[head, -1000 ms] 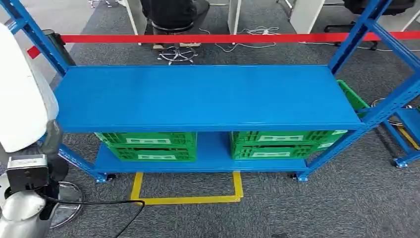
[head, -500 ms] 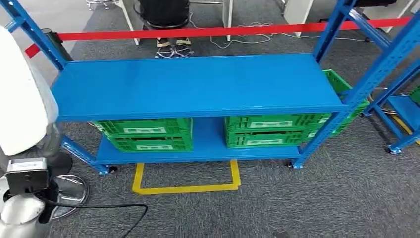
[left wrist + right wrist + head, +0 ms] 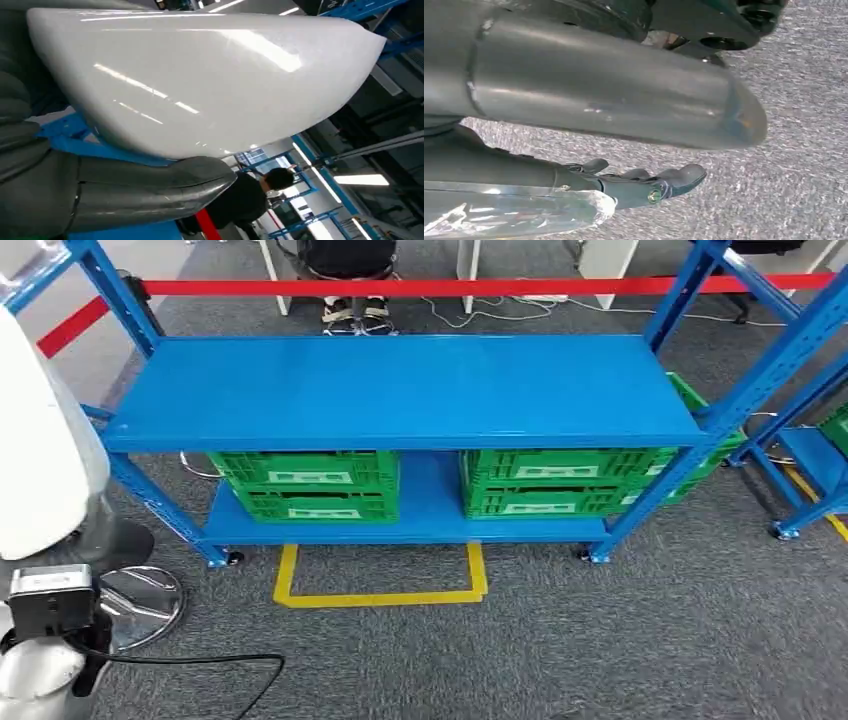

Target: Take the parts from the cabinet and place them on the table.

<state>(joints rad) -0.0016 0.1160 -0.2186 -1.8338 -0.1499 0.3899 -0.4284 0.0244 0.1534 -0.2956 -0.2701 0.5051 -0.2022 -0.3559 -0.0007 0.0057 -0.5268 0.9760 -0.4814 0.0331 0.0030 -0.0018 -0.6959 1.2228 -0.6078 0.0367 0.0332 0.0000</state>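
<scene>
Taking the blue rack point(image 3: 410, 390) as the landmark and going from left to right: just off its left end, the large white part point(image 3: 40, 440) rises at the edge of the head view, above the robot's silver left arm. In the left wrist view the left hand point(image 3: 105, 192) grips this same smooth white shell, the thick grey thumb pressed along one side of it and the ribbed cover against the other, so the part is held and already out of the cabinet. The rack's top shelf lies bare and flat, and below it, on the lower shelf, sit two stacks of green crates point(image 3: 312, 485), one toward the left post and one toward the right. On the floor in front of the rack's middle is a yellow tape outline point(image 3: 380, 580). The right hand point(image 3: 644, 185) hangs over grey carpet, fingers loosely apart and holding nothing. By my reading the pick is done; carrying the part to the table and setting it down there remains.
</scene>
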